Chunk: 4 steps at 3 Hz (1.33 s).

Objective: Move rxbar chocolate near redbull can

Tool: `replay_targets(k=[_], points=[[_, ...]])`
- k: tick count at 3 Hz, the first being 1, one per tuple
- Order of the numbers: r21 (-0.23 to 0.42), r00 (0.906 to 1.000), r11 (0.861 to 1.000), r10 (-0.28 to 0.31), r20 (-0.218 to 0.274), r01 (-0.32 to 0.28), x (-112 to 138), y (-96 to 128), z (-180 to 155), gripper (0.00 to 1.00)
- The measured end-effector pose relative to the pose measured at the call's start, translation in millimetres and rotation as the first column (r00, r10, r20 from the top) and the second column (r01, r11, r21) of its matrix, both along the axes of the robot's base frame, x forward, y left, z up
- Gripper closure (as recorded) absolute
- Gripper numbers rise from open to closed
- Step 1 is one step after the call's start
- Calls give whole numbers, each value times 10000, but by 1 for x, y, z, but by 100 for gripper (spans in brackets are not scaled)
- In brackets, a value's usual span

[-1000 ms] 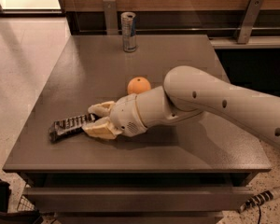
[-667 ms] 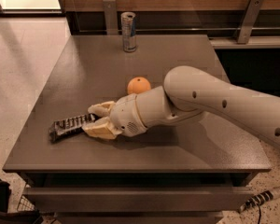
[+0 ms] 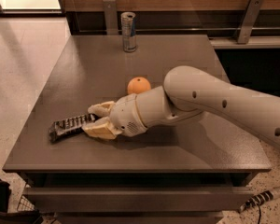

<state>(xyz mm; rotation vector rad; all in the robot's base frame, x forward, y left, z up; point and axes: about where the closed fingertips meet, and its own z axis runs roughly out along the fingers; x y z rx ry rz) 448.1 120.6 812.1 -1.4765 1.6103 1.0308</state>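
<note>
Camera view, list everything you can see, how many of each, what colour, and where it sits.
table: one, grey-brown, filling the middle of the view
redbull can: one, silver and blue, upright at the table's far edge
orange: one, orange, mid-table, just behind the arm
rxbar chocolate: one, black and shiny, lying flat near the front left
metal brackets: two, grey, behind the table
arm: one, off-white, reaching in from the right
gripper: one, cream, low over the table at the bar's right end
</note>
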Motion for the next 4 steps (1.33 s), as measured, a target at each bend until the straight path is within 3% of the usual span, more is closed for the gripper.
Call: replay_targets(k=[1, 2, 3, 4], points=[[276, 9930, 9948, -997, 640, 981, 13, -16, 68, 100], [418, 9718, 9816, -1902, 1396, 1861, 21, -29, 131, 100], [541, 9524, 9691, -2466, 1791, 2408, 24, -38, 160, 100], [1016, 9102, 9345, -3554, 2124, 3412, 39, -65, 191, 100]])
